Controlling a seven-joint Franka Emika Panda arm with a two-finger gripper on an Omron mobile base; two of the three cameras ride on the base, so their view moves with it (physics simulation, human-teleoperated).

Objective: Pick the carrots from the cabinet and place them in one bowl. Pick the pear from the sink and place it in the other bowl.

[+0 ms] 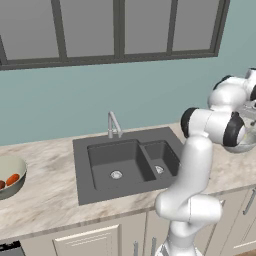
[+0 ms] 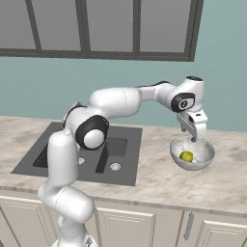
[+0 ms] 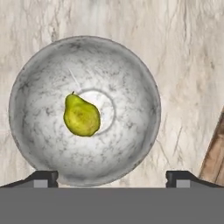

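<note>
Pear (image 3: 81,115): lies loose in the silvery bowl (image 3: 131,83).
Hand (image 2: 194,135): open above that bowl, holding nothing.
Left base view: carrots (image 1: 12,179) in cream bowl (image 1: 15,167), far across the sink (image 1: 125,162).

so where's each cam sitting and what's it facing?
Left base view: behind the arm on its left, facing the sink and the cream bowl holding carrots; arm at lower right.
Right base view: behind on its right; arm from lower left, pincer over the silvery bowl.
Hand view: straight down on the pear; pincer open.
Shared: sink; pear.
</note>
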